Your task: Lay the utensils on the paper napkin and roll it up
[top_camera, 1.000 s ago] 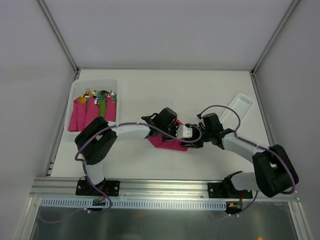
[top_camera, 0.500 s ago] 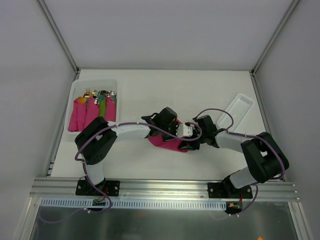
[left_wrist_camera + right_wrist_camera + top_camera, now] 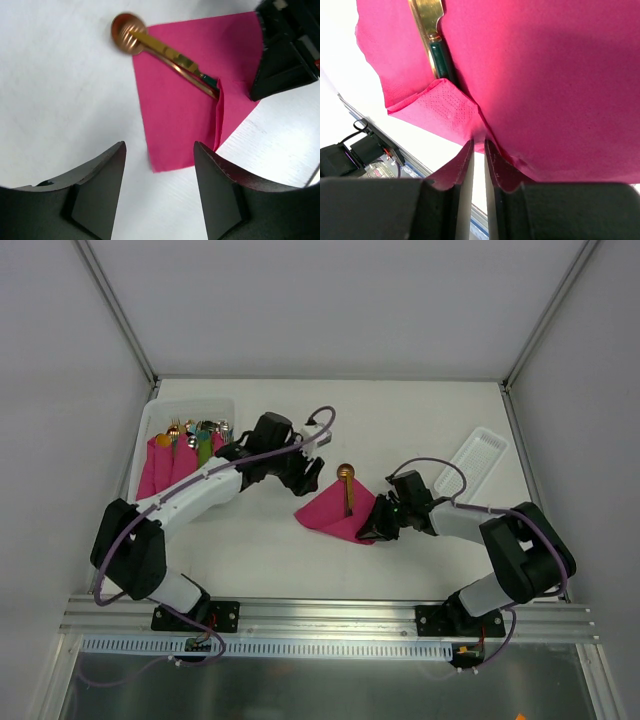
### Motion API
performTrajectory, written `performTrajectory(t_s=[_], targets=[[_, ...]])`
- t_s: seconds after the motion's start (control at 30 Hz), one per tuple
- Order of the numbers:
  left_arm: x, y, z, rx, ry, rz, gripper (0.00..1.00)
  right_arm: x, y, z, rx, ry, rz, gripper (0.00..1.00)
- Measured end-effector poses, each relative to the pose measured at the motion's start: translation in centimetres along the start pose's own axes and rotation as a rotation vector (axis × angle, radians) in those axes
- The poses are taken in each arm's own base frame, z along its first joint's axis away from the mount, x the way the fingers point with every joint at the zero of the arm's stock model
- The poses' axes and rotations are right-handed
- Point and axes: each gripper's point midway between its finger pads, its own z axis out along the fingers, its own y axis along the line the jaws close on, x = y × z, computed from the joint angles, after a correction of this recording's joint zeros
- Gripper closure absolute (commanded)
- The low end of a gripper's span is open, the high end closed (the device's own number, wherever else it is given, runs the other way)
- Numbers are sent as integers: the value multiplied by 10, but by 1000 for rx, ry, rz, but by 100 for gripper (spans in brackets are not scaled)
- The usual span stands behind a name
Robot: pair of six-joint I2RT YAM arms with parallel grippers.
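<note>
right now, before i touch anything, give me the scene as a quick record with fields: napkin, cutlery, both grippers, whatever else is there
paper napkin: flat on the table, one corner folded over
utensils: on the napkin, round bowl past its edge, handle end under the fold
left gripper: open, holding nothing, above the table beside the napkin
right gripper: shut on the napkin's folded corner
roll: not yet done
tray: back left, holds pink bundles with cutlery tips showing

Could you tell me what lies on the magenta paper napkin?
Slim gold-copper metal utensils, round spoon bowl past the edge of the magenta paper napkin; its folded-over corner hides their handle ends.
</note>
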Motion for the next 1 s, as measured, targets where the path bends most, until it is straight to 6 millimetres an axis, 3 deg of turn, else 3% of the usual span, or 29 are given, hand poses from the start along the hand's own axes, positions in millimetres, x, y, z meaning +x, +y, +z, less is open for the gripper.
performTrajectory(t_s=[0.07,0.17,0.27,0.4,0.53,0.73,1.0], targets=[[11,14,-8,-20,15,-111,43,1,0,0,1,1,-3,83],[47,24,-8,-21,96,-297,41,2,1,1,4,1,-10,82],[75,23,2,8,182,-455,41,2,2,1,11,1,-17,82],[96,12,15,61,261,-592,44,2,4,1,20,2,-25,80],[93,-1,16,137,265,-639,52,0,8,-1,28,0,-29,80],[65,-23,10,256,190,-603,57,-8,20,-5,16,-17,-45,80],[44,-79,10,410,179,-505,61,-9,29,-3,11,-9,-63,80]])
